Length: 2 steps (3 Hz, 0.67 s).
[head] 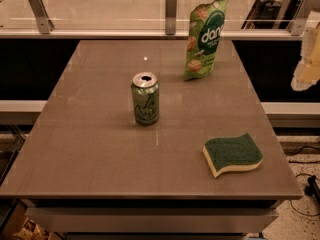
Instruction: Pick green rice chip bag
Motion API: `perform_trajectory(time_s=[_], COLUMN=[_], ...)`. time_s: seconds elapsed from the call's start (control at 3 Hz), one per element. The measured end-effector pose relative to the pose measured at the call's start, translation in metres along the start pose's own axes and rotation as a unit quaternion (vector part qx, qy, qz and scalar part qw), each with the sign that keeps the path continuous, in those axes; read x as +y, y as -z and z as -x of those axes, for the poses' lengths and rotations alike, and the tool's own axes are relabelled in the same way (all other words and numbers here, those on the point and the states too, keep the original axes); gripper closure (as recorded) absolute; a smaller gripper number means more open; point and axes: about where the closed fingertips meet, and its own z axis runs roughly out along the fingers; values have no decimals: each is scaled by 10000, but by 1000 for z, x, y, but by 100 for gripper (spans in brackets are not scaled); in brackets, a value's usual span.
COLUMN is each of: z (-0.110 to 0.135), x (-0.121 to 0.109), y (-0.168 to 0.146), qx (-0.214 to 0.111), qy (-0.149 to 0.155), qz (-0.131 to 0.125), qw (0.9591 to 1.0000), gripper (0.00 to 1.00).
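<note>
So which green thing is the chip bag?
On the grey table, left of the gripper beyond its right side, look to the far edge. The green rice chip bag stands there, tall, lettered "dang", unlike the short soda can and flat sponge.
</note>
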Motion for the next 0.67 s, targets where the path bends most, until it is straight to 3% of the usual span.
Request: perform_trajectory(time_s=[0.67], z=[4], x=[-39], y=[-15], qx=[717], qy=[497], qz=[-376], qw=[9955], gripper=[0])
